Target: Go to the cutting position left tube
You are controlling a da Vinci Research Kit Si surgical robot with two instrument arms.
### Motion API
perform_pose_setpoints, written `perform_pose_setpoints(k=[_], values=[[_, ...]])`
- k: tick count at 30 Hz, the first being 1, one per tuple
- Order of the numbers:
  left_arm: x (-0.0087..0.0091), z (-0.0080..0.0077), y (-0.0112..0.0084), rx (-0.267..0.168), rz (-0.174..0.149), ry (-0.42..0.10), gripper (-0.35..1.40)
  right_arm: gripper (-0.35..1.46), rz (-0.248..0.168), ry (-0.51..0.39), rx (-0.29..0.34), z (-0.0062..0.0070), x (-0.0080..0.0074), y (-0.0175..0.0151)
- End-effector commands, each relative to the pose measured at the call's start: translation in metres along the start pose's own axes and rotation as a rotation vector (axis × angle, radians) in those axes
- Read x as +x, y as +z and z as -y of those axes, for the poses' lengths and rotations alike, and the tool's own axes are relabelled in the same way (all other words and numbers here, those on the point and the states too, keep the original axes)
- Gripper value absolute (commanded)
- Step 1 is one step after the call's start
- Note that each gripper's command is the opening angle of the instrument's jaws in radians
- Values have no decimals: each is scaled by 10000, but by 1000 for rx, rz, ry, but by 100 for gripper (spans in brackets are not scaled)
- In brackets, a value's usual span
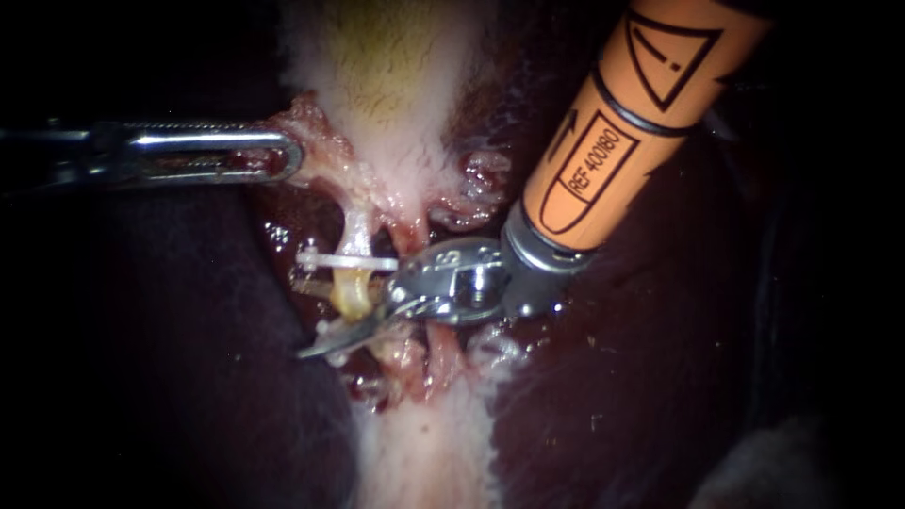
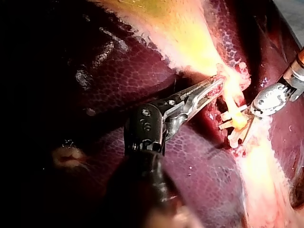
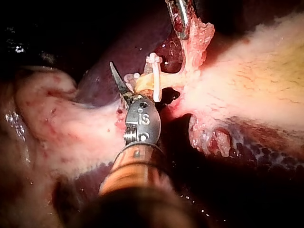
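The left tube (image 1: 351,287) carries a white clip (image 1: 344,259). My right instrument (image 1: 344,325) sits just below that clip, jaws parted and the tube at their mouth (one blade is partly hidden). My left instrument (image 1: 287,155) pinches tissue (image 1: 325,160) above the clip. The approach looks nearly done; next I should seat the tube between the blades.

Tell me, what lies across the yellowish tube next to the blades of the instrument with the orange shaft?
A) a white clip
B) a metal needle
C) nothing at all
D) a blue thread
A: a white clip crosses the yellowish tube, just beside where the right instrument has its blades around that tube.
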Motion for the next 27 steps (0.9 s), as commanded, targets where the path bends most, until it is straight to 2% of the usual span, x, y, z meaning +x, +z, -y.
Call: perform_pose_setpoints(k=[1,7,13,18,27], values=[[0,0,0,1,0,0,-35,133,-4,-1,1,0,0,0],[0,1,0,1,0,0,-35,135,-36,23,7,1,2,1],[0,2,-1,0,0,0,-35,137,-60,32,22,14,7,0],[-1,3,-2,-1,1,0,-35,137,-60,31,26,26,12,2],[-1,3,-2,-1,1,0,-35,137,-60,31,26,25,11,2]])
